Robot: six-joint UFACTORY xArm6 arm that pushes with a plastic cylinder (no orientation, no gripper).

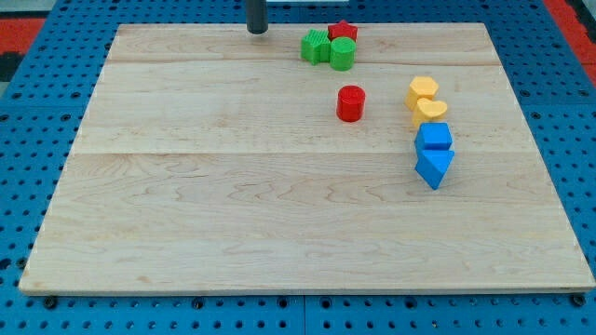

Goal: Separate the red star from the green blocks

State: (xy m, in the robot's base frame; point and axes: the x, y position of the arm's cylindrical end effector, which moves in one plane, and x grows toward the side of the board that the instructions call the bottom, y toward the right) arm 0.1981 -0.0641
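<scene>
1. Nearest the camera, bare board (279,242) is seen; the closest blocks are a blue triangle (433,167) and a blue cube (434,138), touching, at 3 o'clock.
2. Above them, two yellow blocks (425,100) are stacked in line, and a red cylinder (350,103) stands alone near centre.
3. At 12 o'clock the red star (343,32) is found pressed against a green cylinder (342,54) and a green block (316,46).
4. My tip (257,31) is held at 11 o'clock, well apart from the cluster; no gripper is fitted, so no jaw state can be given.
5. Approach is judged the step in hand; nothing is separated yet.
6. Next, the star's left flank must be reached, with the board's top edge leaving little room and the green block in the way.
</scene>
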